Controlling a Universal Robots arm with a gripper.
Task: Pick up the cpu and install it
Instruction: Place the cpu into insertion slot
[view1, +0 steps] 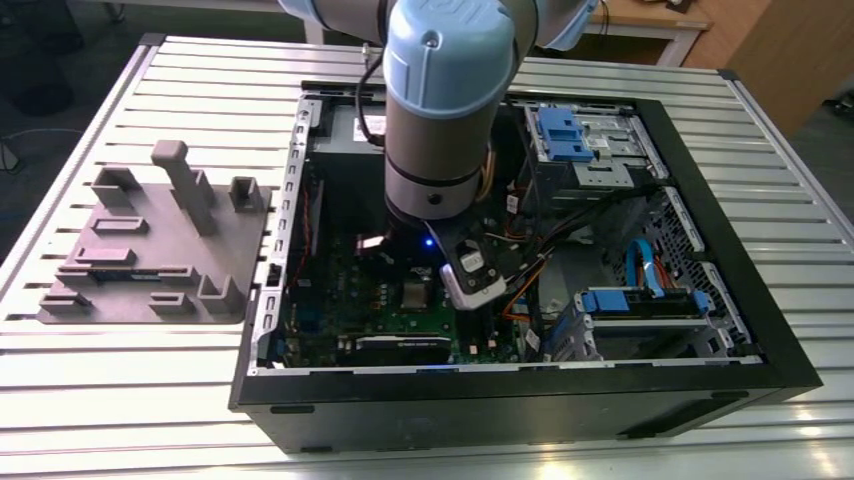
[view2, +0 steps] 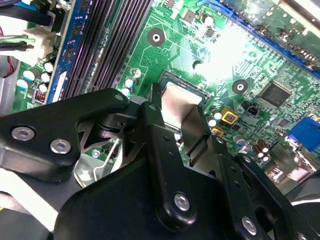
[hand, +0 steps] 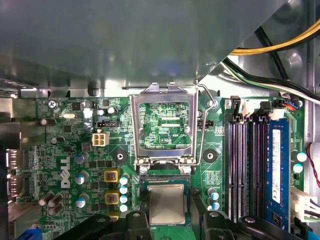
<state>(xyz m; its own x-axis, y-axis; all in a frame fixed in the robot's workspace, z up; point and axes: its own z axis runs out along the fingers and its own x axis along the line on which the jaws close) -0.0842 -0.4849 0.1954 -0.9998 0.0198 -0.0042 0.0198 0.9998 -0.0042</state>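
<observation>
**Findings.** The slatted counter (view1: 134, 400) carried an open computer case (view1: 507, 410), and the arm (view1: 447, 110) reached into it from above. Inside, the green motherboard (hand: 65, 150) lay flat, with the metal load frame (hand: 135, 130) of its socket hinged open.

The pincer (hand: 174, 222) hung low over the socket with its jaws spread. One of its fingers (hand: 136, 222) stood on each side of the cpu (hand: 166, 202), with a gap at each flank, so it gripped nothing. The cpu lay in the socket recess, metal top up, just beside the frame's hinge. Whether it sat fully flush could not be judged, because the pincer hid one edge.

**Risks.**
- A chip resting slightly askew would bend the socket contacts if pressed or clamped.
- A finger brushing the chip could lift a corner.
- The unlatched frame left the chip loose.
- The capacitors (hand: 123, 190) stood near the finger on that side and could be struck.
</observation>
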